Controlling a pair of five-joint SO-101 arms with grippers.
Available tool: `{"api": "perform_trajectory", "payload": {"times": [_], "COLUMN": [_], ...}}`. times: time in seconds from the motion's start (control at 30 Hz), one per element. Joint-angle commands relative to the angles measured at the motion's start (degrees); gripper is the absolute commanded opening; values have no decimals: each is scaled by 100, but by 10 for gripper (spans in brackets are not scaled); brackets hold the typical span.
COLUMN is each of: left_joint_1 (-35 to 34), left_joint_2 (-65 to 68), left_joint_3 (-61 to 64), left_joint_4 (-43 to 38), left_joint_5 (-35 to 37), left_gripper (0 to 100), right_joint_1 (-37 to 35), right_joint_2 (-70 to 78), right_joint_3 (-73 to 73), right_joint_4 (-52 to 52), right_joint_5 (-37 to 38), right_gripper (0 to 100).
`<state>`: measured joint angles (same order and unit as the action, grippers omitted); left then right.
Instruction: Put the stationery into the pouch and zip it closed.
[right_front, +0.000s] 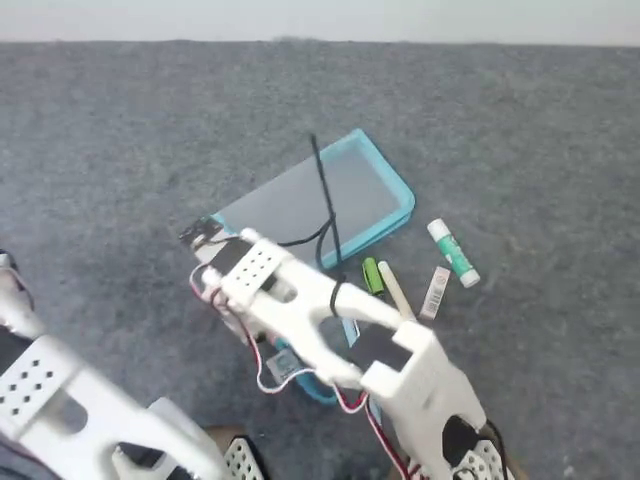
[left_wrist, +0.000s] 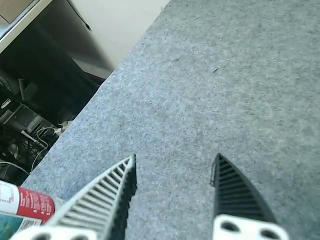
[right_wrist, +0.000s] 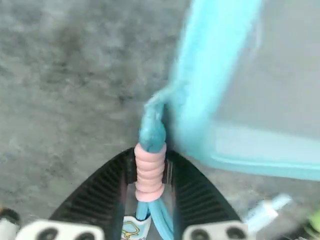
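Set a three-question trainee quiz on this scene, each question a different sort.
1. True or false: the left hand is open above bare grey mat.
2. The right hand is shut on: A) a ruler, B) the pink zip pull, C) scissors.
3. Fill in: the glue stick lies ___ the pouch.
Key: 1 true; 2 B; 3 outside.

I get bright, even light across the grey table (right_front: 120, 150); only soft shadows lie beneath the right arm (right_front: 300, 300).
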<state>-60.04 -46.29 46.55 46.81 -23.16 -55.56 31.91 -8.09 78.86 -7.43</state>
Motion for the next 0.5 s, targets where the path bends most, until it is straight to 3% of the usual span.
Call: {"api": "perform_trajectory", "payload": {"times": [0.0,0.1,0.23,0.47], "left_joint_1": [440,1292,2673,5169], "left_joint_2": [0,0,0,-62], "left_joint_3": [-286,-312,-330,-347], "left_joint_4": [396,1363,2382,2664], "left_joint_5": [-88,-448,-290,765], "left_gripper": [232,235,235,289], "right_joint_1": [910,1420,2105,2703], "right_joint_2": [-716,-1640,-3099,-5402], "right_joint_3": [-316,-369,-360,607], "right_joint_4": [716,1244,1754,1895], "right_joint_5": [677,1143,2110,3007], "right_gripper": [6,6,6,6]}}
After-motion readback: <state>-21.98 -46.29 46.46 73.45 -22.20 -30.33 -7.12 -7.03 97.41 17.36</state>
